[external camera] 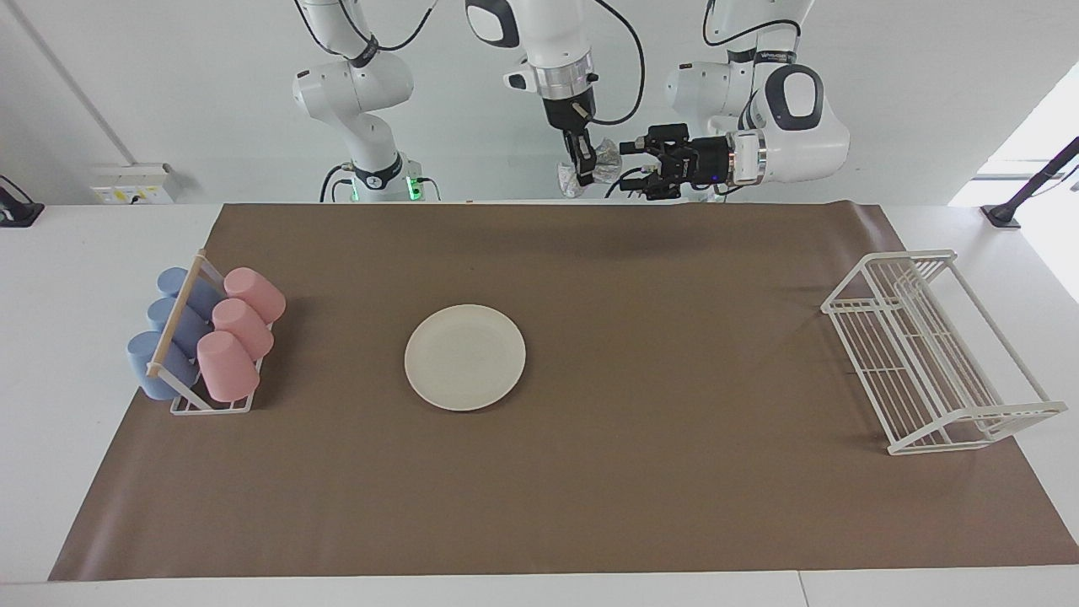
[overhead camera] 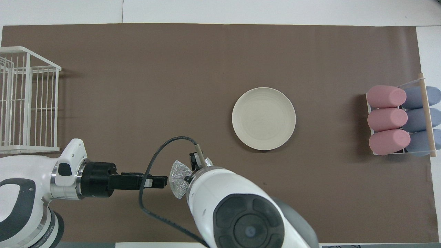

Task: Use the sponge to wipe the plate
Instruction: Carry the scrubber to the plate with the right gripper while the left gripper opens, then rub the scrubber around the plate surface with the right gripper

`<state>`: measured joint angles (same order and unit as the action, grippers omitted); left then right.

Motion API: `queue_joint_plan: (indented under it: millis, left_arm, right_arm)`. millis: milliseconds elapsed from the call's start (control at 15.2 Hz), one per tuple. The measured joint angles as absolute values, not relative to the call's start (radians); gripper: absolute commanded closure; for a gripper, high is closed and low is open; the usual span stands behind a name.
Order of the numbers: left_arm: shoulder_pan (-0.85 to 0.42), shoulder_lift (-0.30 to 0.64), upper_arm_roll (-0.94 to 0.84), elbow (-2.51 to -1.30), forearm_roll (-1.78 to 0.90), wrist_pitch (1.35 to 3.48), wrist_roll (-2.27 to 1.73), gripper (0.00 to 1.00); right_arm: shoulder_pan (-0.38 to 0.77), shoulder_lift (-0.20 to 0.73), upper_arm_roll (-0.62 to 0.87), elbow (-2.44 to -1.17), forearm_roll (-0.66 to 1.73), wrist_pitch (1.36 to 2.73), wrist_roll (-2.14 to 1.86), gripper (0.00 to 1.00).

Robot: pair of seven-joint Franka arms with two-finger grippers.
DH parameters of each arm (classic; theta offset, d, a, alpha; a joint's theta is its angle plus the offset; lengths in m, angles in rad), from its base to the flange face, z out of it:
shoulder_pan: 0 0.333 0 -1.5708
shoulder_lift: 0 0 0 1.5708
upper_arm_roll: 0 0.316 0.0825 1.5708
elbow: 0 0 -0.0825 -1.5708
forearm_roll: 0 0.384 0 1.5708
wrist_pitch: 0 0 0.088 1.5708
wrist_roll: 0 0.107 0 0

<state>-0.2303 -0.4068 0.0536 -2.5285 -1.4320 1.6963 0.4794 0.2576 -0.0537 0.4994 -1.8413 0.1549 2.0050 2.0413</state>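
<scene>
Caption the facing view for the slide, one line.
Right gripper holds the silvery-grey foil-mesh sponge in the air, left gripper open beside it; round cream-white plate lies bare on the brown mat.

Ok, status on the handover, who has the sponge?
Right gripper shut on sponge, up over mat's robot edge. Left gripper open beside it, apart. Plate bare mid-mat, nothing in the way.

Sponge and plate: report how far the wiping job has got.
Done: the sponge is off the table, pinched in the right claw, up in the air near the robots' edge of the brown mat. The left claw stands open beside it, holding nothing. In hand: carrying the sponge. Left: the plate lies untouched mid-mat; no wiping has begun.
</scene>
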Motion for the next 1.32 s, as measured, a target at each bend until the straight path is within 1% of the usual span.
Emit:
queue_joint_plan:
  millis: [132,263,395,526,658,789,1315]
  left_arm:
    - [-0.229,-0.407,0.057,-2.521,-1.391,1.699,0.452,0.0]
    - [-0.221,-0.407,0.06,-2.497,-1.328,1.701,0.412,0.0]
    - [-0.204,-0.407,0.061,-2.474,-1.261,1.702,0.381,0.0]
    - [-0.189,-0.407,0.062,-2.465,-1.167,1.703,0.378,0.0]
    - [-0.186,-0.407,0.064,-2.46,-1.053,1.708,0.384,0.0]
    - [-0.186,-0.407,0.064,-2.453,-0.959,1.723,0.394,0.0]
    - [-0.186,-0.392,0.062,-2.45,-0.599,1.907,0.326,0.0]
  right_arm:
    - [0.183,-0.018,0.495,-1.891,0.155,2.1,1.904,1.0]
    - [0.13,0.05,0.49,-1.948,0.155,2.224,1.781,1.0]
    - [0.099,0.121,0.488,-2.007,0.154,2.362,1.696,1.0]
    - [0.071,0.17,0.487,-2.08,0.153,2.492,1.626,1.0]
    - [0.05,0.211,0.487,-2.139,0.153,2.573,1.568,1.0]
    - [0.044,0.232,0.487,-2.154,0.153,2.593,1.548,1.0]
    - [-0.036,0.248,0.486,-2.21,0.153,2.609,1.393,1.0]
